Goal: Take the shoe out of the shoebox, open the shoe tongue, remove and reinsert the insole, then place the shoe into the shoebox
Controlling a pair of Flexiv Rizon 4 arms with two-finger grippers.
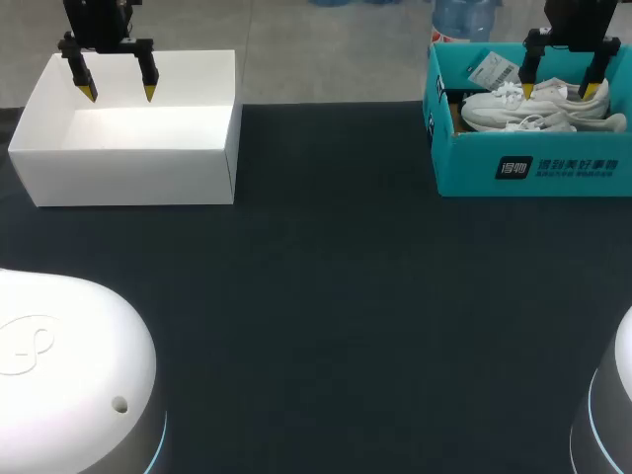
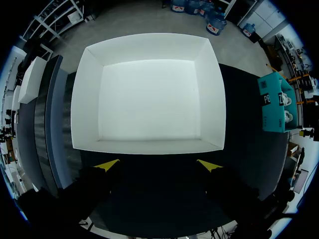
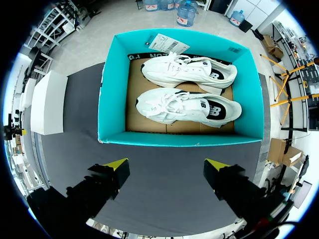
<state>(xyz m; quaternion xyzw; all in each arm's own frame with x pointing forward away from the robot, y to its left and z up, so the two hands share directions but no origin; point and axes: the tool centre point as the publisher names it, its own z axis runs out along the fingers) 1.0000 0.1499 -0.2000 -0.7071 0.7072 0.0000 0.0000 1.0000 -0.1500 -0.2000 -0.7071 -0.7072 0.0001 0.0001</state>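
Surface (image 1: 326,296): dark, matte.

Shoebox (image 1: 528,168): teal, open-topped, at the far right of the surface. In the right wrist view its near wall (image 3: 179,139) sits just ahead of the fingertips. Brown cardboard floor shows inside.

Two white shoes lie in the shoebox side by side, each upright on its sole, toes toward the box's left wall. The nearer shoe (image 3: 187,107) lies against the shoebox's front half and shows a dark heel patch. From the head view it (image 1: 538,123) sits just behind the front wall. The farther shoe (image 3: 192,72) lies along the shoebox's back wall, laces showing, and appears in the head view (image 1: 518,99) too. Both shoes are untouched.

A paper tag (image 3: 162,42) leans at the shoebox's back-left corner, also seen from the head view (image 1: 491,69).

Right end effector (image 1: 559,92): hangs above the shoebox, over the shoes, fingers spread wide and released, gripping nothing. In its own wrist view (image 3: 166,164) the yellow tips stand apart above bare surface on the shoebox's near side.

White box (image 1: 128,168): open-topped, well apart from the shoebox, far to its left across the surface. Its pale interior (image 2: 149,104) fills the left wrist view.

Left end effector (image 1: 119,95): above the white box, far left of the shoebox, fingers spread and released, nothing between them (image 2: 158,166).
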